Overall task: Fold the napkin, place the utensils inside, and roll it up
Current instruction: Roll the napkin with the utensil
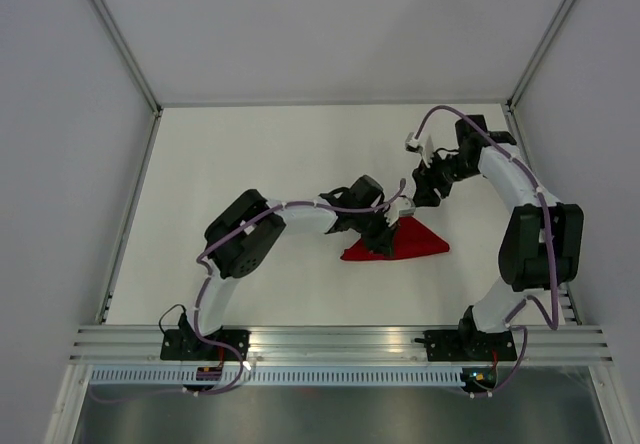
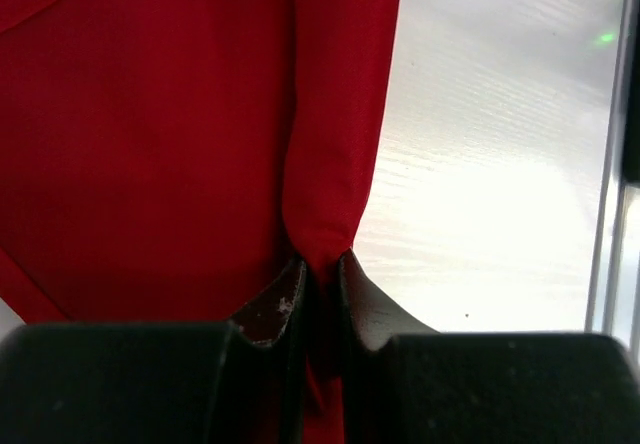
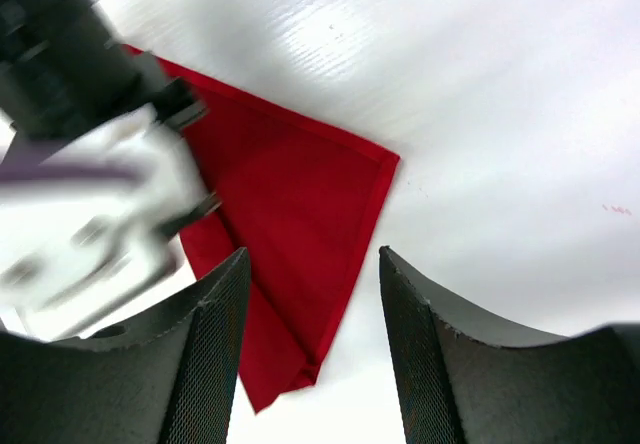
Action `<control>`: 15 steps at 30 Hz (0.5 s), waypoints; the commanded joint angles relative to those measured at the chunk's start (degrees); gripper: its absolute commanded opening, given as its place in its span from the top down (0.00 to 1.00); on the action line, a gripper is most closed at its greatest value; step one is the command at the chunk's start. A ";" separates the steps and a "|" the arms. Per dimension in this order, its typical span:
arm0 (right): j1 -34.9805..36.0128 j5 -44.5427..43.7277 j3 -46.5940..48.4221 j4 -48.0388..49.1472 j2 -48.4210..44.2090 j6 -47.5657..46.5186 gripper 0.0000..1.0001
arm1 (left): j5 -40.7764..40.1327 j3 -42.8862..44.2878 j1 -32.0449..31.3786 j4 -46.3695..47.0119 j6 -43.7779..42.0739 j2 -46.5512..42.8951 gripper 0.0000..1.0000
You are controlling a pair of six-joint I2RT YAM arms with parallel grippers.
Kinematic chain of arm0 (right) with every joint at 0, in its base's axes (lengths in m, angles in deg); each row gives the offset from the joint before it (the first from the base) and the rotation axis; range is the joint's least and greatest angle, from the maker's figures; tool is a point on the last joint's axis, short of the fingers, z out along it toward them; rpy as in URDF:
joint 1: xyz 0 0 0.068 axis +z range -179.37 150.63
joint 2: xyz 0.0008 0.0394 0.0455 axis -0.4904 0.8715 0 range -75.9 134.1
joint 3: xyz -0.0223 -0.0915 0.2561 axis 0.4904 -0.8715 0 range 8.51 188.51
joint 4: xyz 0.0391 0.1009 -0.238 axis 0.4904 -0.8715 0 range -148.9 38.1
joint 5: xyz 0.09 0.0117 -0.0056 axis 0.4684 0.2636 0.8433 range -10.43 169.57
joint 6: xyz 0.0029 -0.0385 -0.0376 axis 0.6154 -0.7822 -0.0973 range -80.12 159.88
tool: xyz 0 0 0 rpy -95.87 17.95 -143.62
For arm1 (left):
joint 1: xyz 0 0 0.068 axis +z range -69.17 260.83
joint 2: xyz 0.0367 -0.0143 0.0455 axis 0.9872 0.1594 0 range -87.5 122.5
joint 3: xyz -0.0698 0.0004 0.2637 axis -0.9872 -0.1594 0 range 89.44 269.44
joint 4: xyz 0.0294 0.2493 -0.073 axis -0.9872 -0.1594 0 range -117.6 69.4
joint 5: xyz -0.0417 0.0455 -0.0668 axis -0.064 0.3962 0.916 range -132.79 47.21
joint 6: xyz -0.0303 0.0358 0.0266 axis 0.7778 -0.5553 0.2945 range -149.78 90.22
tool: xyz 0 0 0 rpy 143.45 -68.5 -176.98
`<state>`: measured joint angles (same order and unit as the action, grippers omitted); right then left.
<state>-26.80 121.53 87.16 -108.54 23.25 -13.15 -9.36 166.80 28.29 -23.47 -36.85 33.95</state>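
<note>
The red napkin [image 1: 415, 246] lies folded in a flat triangle in the middle of the table [image 1: 250, 144], with its long side running left to right. The left gripper [image 2: 322, 269] is right on it and pinches a fold of the cloth tight. The right gripper [image 3: 312, 256] hangs just past the far corner with its fingers wide apart and nothing in them, so the left arm is closer. No knife can be seen.

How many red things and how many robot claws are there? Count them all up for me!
Red napkin: 1
Black robot claws: 2, the left gripper and the right gripper
Total: 3
</note>
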 commanded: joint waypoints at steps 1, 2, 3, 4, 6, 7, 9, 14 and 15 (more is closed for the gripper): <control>-1.42 3.66 -3.41 3.46 -5.89 -0.30 0.40 | 6.98 3.48 3.48 -12.32 3.55 5.99 0.98; -1.51 3.49 -6.29 4.34 -7.03 -0.75 0.40 | 7.43 4.37 4.27 -14.16 3.90 7.39 0.98; -1.51 3.22 -8.15 5.48 -9.74 -1.19 0.39 | 7.61 5.42 4.54 -15.66 4.08 8.18 0.98; -1.51 3.05 -9.99 8.36 -11.34 -1.71 0.40 | 9.53 6.56 4.89 -16.98 4.26 8.97 0.98; -1.34 1.82 -15.88 11.28 -16.15 -2.59 0.39 | 10.77 8.50 5.77 -18.83 5.40 10.64 0.98; -1.25 1.29 -17.73 13.73 -17.75 -2.95 0.38 | 12.52 8.94 6.12 -19.01 5.92 11.09 0.98; -0.81 0.41 -22.74 15.85 -21.96 -3.74 0.36 | 13.41 10.26 6.91 -20.15 6.46 12.58 0.98; 5.14 -7.38 -33.90 24.72 -29.96 -2.52 0.34 | 17.01 13.77 8.23 -23.14 9.88 15.31 0.98; 6.82 -9.33 -35.83 29.18 -31.12 -1.55 0.34 | 17.02 14.04 8.41 -23.84 10.32 15.83 0.98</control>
<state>-24.24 117.24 55.47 -91.03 -4.16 -14.88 10.38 180.90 35.99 -38.60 -28.69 45.09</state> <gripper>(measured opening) 0.656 0.175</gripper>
